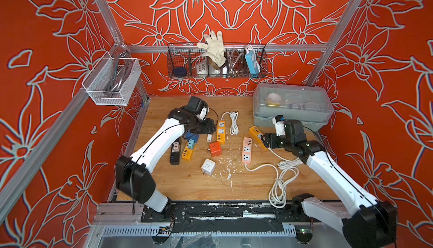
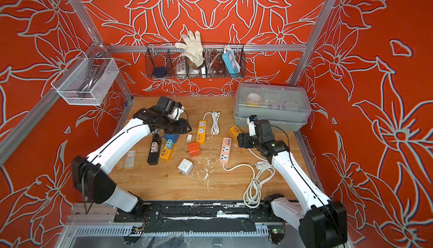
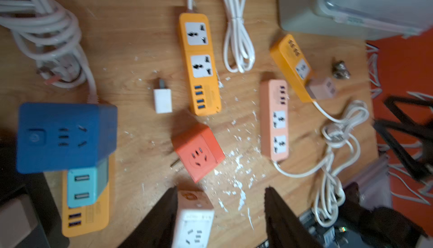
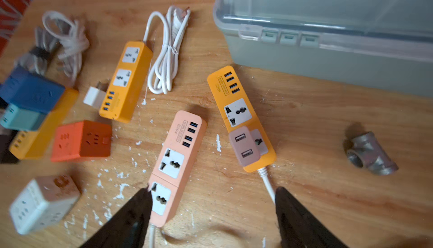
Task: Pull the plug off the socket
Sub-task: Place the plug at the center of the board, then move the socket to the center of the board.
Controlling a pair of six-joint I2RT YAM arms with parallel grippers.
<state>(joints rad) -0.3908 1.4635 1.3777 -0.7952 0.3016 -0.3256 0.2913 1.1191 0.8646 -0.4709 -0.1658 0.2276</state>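
Observation:
A mauve USB plug [image 4: 243, 146] sits in the end socket of an orange power strip [image 4: 236, 108] close to the grey box. My right gripper [image 4: 212, 189] hovers open just short of it, between that strip's cable and the pink strip [image 4: 173, 164], and hides the plug in both top views [image 1: 264, 140]. My left gripper [image 3: 221, 189] is open and empty, raised over the left cluster [image 1: 207, 127]. There a teal plug [image 3: 82, 185] sits in another orange strip [image 3: 86, 216] under a blue cube socket [image 3: 63, 136].
A grey lidded box [image 1: 293, 103] stands at the back right. A pinkish adapter [image 1: 175, 146] is in a black strip. Loose on the table lie a white charger [image 1: 209, 137], an orange-red cube [image 1: 215, 149], a white cube [image 1: 208, 166], coiled white cables [image 1: 281, 183] and a metal pipe fitting [image 4: 370, 153].

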